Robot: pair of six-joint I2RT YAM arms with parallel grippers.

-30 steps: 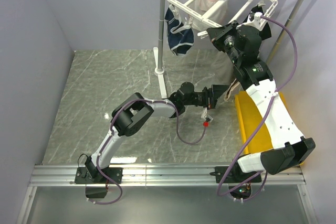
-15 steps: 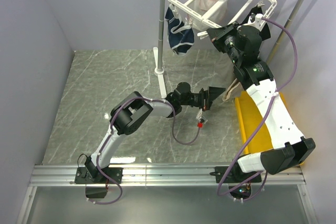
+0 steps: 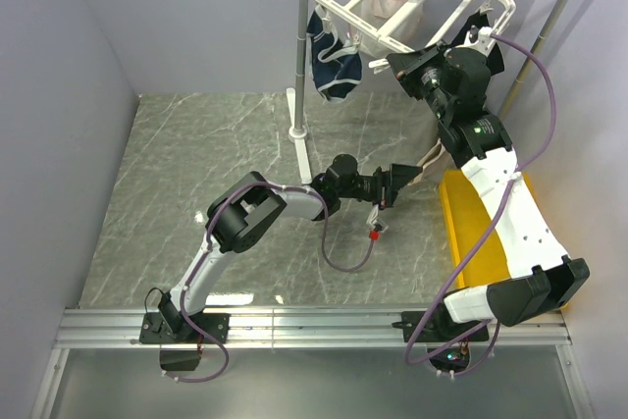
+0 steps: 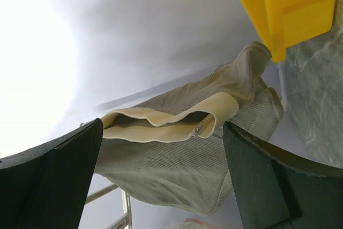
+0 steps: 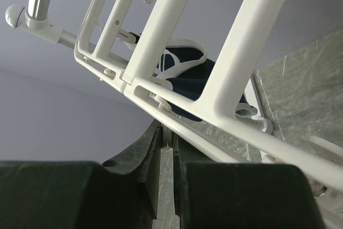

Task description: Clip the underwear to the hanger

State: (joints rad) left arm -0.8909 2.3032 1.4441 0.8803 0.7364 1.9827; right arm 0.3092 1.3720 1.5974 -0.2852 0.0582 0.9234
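Left claw (image 3: 395, 186) edged toward the underwear (image 4: 187, 154), gaping empty; right claw (image 5: 167, 144) nearly closed

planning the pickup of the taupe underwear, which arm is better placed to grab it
Probably left. The left gripper is open and faces the underwear, waistband towards it; the right gripper is shut, up against the hanger.

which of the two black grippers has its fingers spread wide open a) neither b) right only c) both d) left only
d: the left gripper has its fingers far apart, framing the taupe ribbed fabric briefs, while the right gripper is shut close to the white plastic drying-rack hanger
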